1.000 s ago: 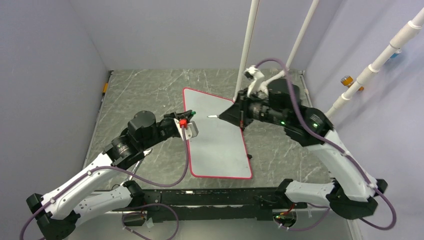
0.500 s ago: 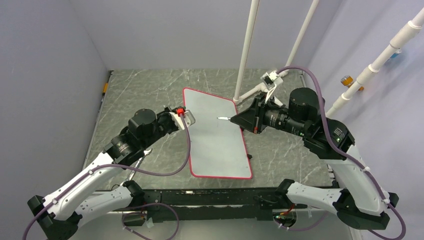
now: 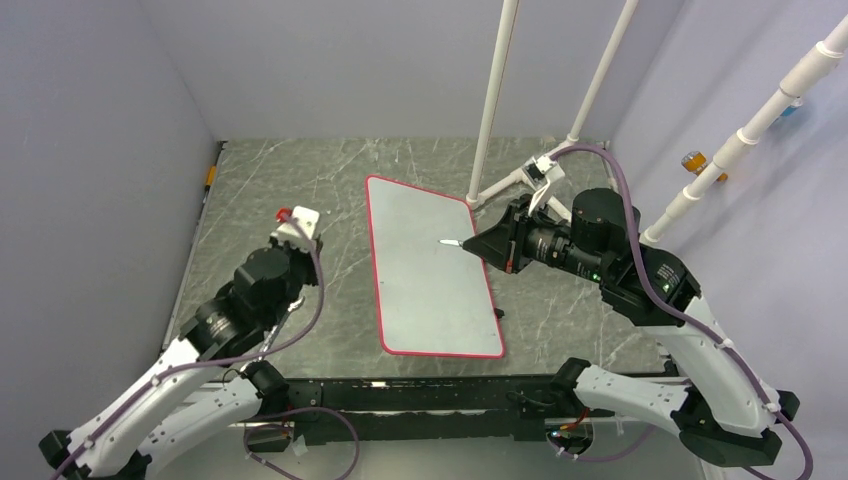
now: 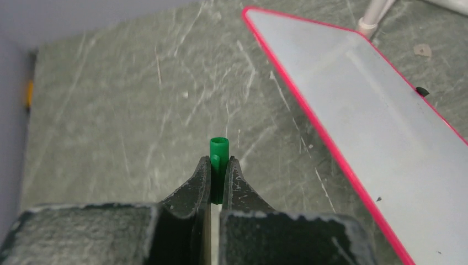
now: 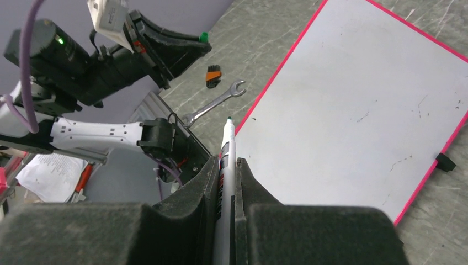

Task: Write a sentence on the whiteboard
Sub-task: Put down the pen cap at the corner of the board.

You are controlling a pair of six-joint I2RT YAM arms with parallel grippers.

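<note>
Right wrist: marker [image 5: 227, 135] (label [image 5: 223, 190] illegible) in right hand [image 5: 226, 160], cap [image 4: 219, 150] in left hand [image 4: 219, 165]

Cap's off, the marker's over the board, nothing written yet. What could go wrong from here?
1. The whiteboard lies loose on the table with nothing holding it. The left gripper is off to its left, busy with the green cap. Writing pressure may slide the board.
2. The marker sticks well out of the right gripper at what looks like a shallow angle. It could pivot in the grip or skid across the surface.
</note>
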